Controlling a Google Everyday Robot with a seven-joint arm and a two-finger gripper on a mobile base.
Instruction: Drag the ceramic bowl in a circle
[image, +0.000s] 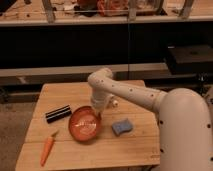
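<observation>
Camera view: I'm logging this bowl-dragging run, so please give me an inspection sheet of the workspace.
Surface: wooden table, plank top.
Job's things: ceramic bowl, orange-brown, upright, left of the table's centre.
Clutter: carrot near the front left corner; black bar-shaped object left of the bowl; blue sponge right of the bowl; small white cup behind the arm, partly hidden.
Grippers: gripper pointing down at the bowl's right back rim.
Cables: thin dark one hanging behind the table; dark wires at the right.
Surroundings: dark shelving behind the table, a cluttered counter above it.
</observation>
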